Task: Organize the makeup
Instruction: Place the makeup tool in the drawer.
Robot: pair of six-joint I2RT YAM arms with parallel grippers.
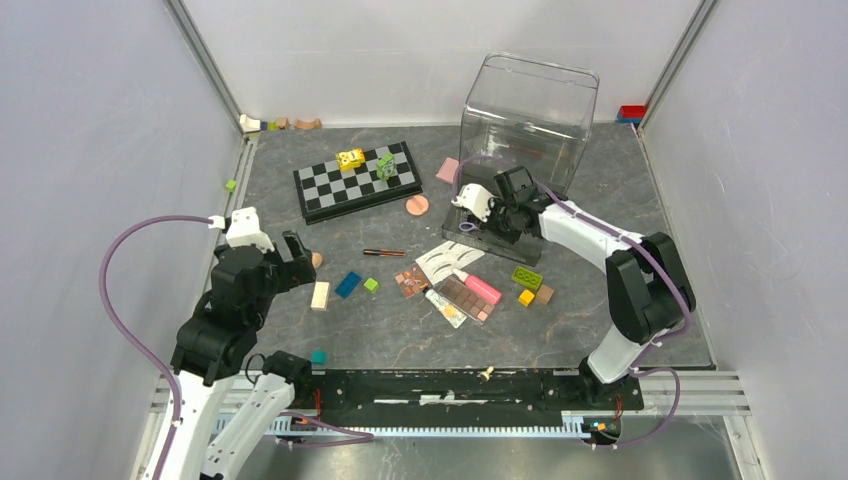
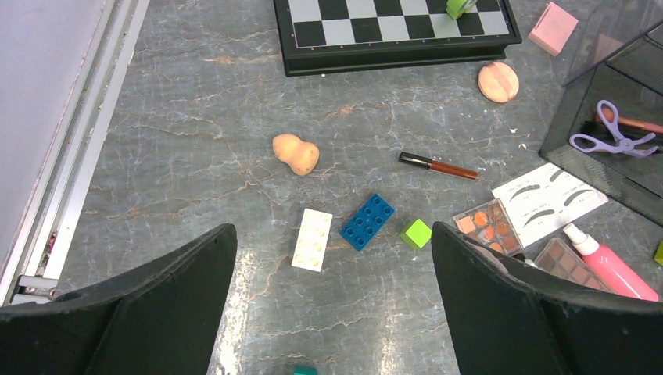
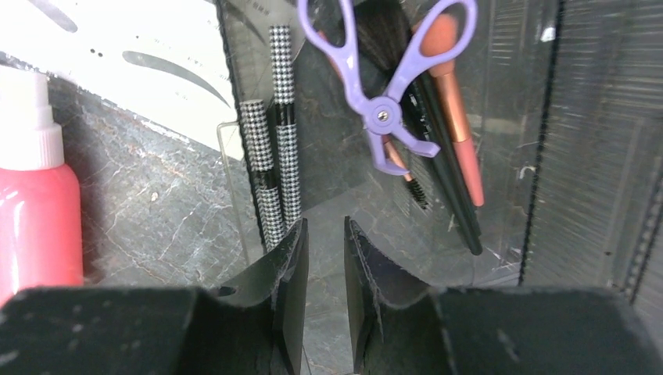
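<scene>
The biggest risk, in my judgement, is the clear box at the far right. The right gripper sits low inside its open front, pinched almost together on nothing. A careless pull-out could snag a wall and drag the box, spilling the purple curler and the thin brushes lying inside.

Next, the makeup in the middle is piled up: the white card, the brown palette and the pink tube touch or overlap, so lifting one could shift the others.

The left gripper hangs spread wide and empty over toy blocks. It could close on one rather than on the peach sponge just beyond.
</scene>
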